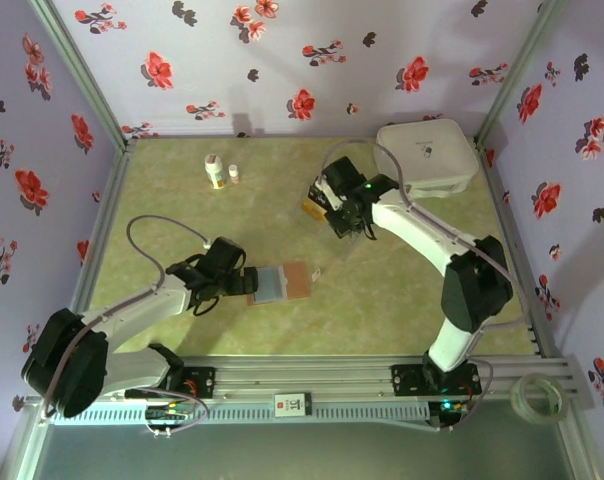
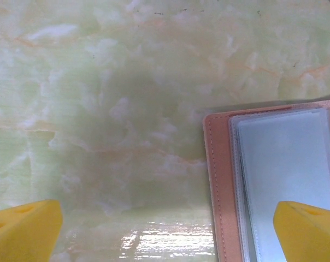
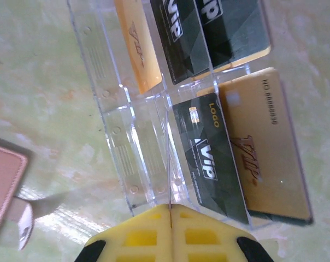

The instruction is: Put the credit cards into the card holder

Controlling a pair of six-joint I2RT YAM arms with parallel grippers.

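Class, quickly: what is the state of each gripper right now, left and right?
Left gripper: open, holding nothing.
Right gripper: shut, over the tray; whether it pinches anything cannot be told.

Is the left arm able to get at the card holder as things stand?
Probably yes: the left gripper, jaws open, sits right at the card holder, which lies open on the table with nothing between them.

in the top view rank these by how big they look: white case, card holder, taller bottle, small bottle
Largest to smallest:
1. white case
2. card holder, lying open
3. taller bottle
4. small bottle
All four sit on the same table, so nearness to the camera probably does not change the order.
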